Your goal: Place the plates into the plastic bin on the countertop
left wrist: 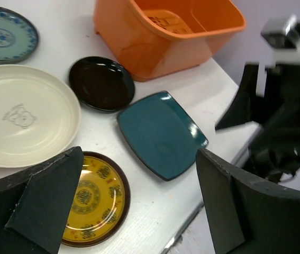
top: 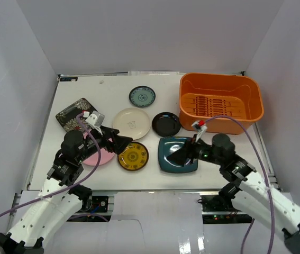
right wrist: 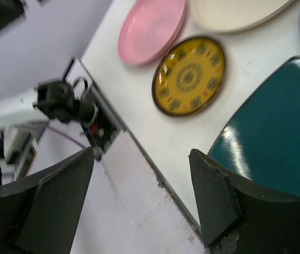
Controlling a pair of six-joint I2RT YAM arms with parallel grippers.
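Note:
Seven plates lie on the white countertop (top: 86, 90): teal-patterned (top: 142, 96), cream (top: 132, 123), black round (top: 166, 124), dark teal square (top: 166, 145), yellow-patterned (top: 133, 156), pink (top: 101, 157) partly under my left arm, and black floral square (top: 71, 114). The orange plastic bin (top: 219, 80) stands at the back right with no plate in it. My left gripper (top: 122, 144) is open and empty, just left of the yellow plate (left wrist: 91, 198). My right gripper (top: 180, 156) is open and empty, well above the dark teal plate (right wrist: 276, 143) near the table's front edge.
In the left wrist view the bin (left wrist: 155, 50) is beyond the black plate (left wrist: 101, 83) and the dark teal plate (left wrist: 160, 132), with my right arm (left wrist: 287, 106) at the right. White walls enclose the table. The front edge (right wrist: 155, 159) runs under my right gripper.

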